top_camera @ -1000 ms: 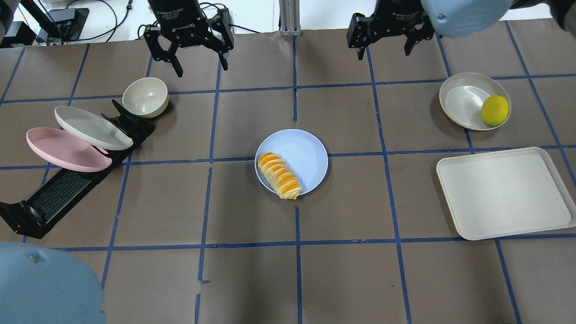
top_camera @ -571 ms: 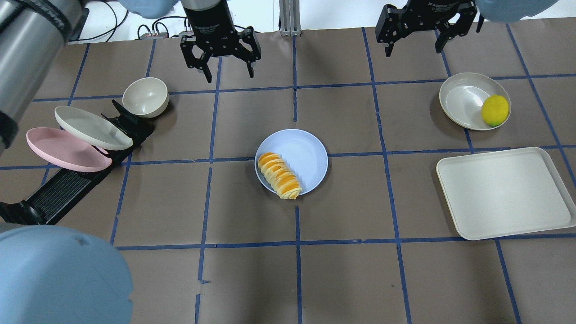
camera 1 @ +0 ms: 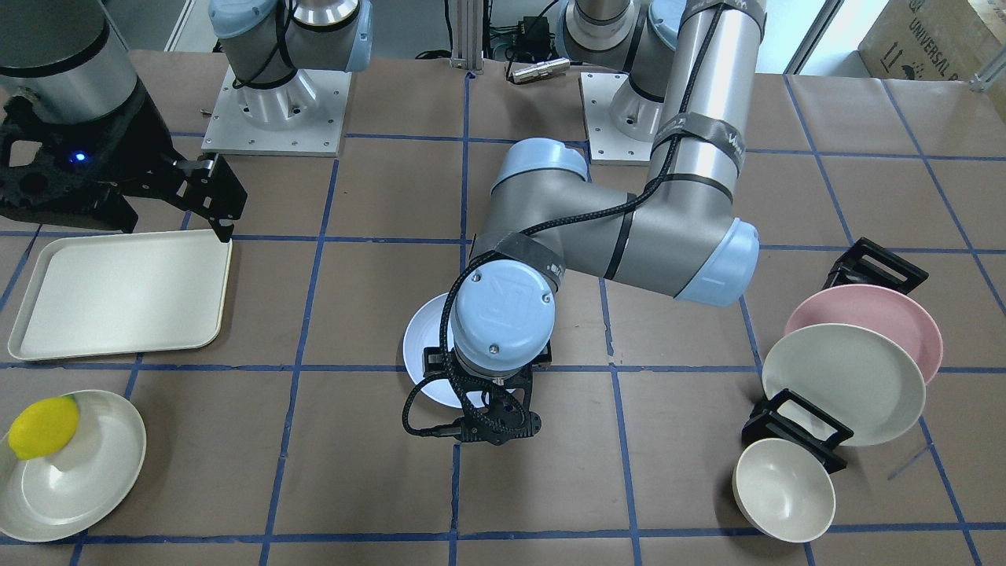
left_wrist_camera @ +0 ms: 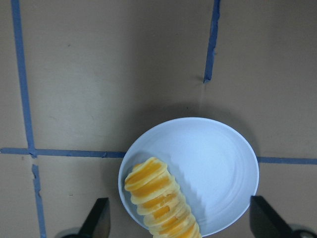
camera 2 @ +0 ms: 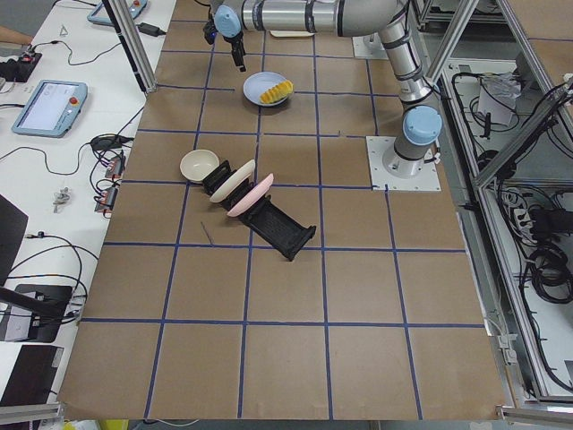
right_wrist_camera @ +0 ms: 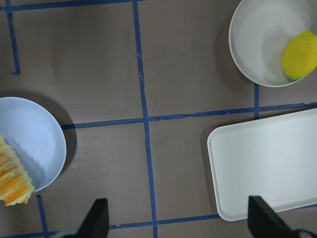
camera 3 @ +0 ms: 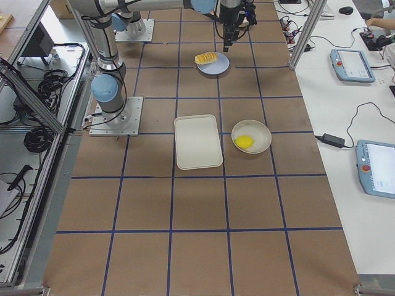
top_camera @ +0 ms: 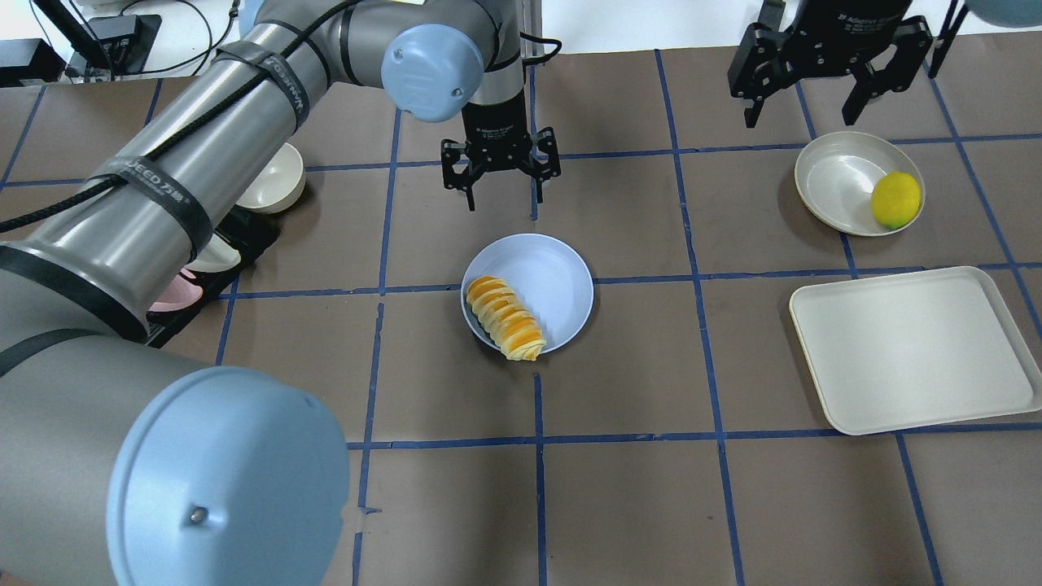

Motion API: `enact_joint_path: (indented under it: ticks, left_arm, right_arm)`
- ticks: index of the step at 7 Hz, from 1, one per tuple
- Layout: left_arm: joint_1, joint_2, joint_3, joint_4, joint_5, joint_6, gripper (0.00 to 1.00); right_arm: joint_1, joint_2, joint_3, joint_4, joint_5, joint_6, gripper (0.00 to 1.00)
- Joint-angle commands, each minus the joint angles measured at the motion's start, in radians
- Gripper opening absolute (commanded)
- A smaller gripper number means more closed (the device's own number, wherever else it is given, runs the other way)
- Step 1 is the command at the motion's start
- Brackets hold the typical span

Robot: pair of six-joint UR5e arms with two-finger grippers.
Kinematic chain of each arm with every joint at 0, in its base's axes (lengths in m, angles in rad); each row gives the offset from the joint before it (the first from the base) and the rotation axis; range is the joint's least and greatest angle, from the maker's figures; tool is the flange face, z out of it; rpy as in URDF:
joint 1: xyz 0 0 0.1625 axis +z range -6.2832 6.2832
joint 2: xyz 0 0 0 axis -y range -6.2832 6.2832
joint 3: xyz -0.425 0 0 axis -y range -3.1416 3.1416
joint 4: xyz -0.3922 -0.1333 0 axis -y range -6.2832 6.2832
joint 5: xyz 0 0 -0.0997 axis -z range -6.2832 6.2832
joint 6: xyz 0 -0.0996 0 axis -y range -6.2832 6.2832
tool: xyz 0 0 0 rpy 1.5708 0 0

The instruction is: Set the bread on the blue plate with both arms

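The bread [top_camera: 505, 317] lies on the blue plate [top_camera: 560, 275]
Left gripper [top_camera: 505, 200] and right gripper [top_camera: 799, 122] hang spread wide, holding nothing.

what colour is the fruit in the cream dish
The round lemon is yellow with a green tip; right wrist view shows it best.

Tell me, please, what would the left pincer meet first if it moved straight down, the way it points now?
Probably the blue plate near its operator-side rim, or the brown table just beyond it; depth is unclear. The left pincer hangs open above that edge, away from the bread.
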Motion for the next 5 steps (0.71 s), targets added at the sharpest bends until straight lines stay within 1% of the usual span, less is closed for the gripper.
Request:
enact_joint_path:
  ticks: [1,2,3,4,5]
  left_arm:
    - [0.003,-0.008,-0.087,0.078,-0.004,0.008,1.0]
    - [0.005,-0.003,-0.142,0.14,0.001,0.025,1.0]
    - [0.009,0.008,-0.194,0.234,0.001,0.027,1.0]
    - [0.011,0.026,-0.236,0.277,0.001,0.027,1.0]
    - [0.012,0.031,-0.27,0.285,0.002,0.028,1.0]
  right_arm:
    - [-0.028,-0.038,0.032,0.042,-0.012,-0.011,1.0]
    - [-0.025,-0.092,0.101,0.042,-0.016,-0.009,1.0]
    - [-0.027,-0.138,0.151,0.029,-0.039,0.005,1.0]
    - [-0.028,-0.137,0.144,0.025,-0.021,0.011,1.0]
    - [-0.028,-0.137,0.146,0.031,0.014,0.012,1.0]
